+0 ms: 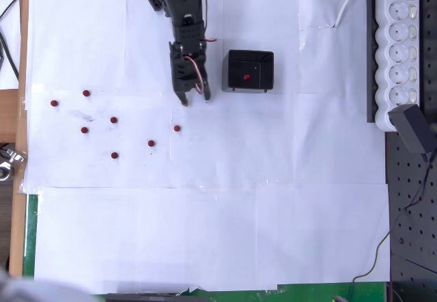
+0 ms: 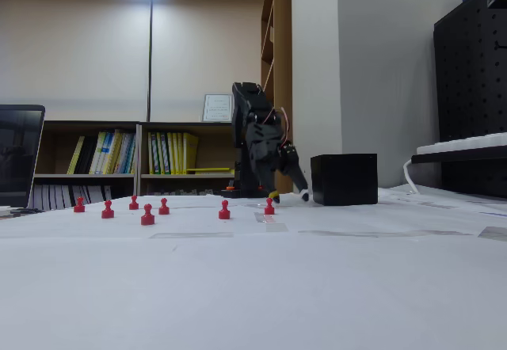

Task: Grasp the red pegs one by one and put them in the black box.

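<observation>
Since the nearest red peg (image 1: 177, 128) stands upright on the white paper below and slightly left of the claw (image 1: 194, 100) in the overhead view, the coming reach points down the frame. Six more pegs lie farther left; one peg (image 1: 246, 78) already rests inside the black box (image 1: 266, 61), just right of the arm. The claw hangs near the paper, its fingers spread and holding nothing.

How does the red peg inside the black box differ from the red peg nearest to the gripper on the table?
The peg in the black box is already delivered and enclosed by the walls; the nearest table peg stands free on white paper. The boxed peg lies right of the gripper in the overhead view, the table peg just below it. Both are small and red.
</observation>
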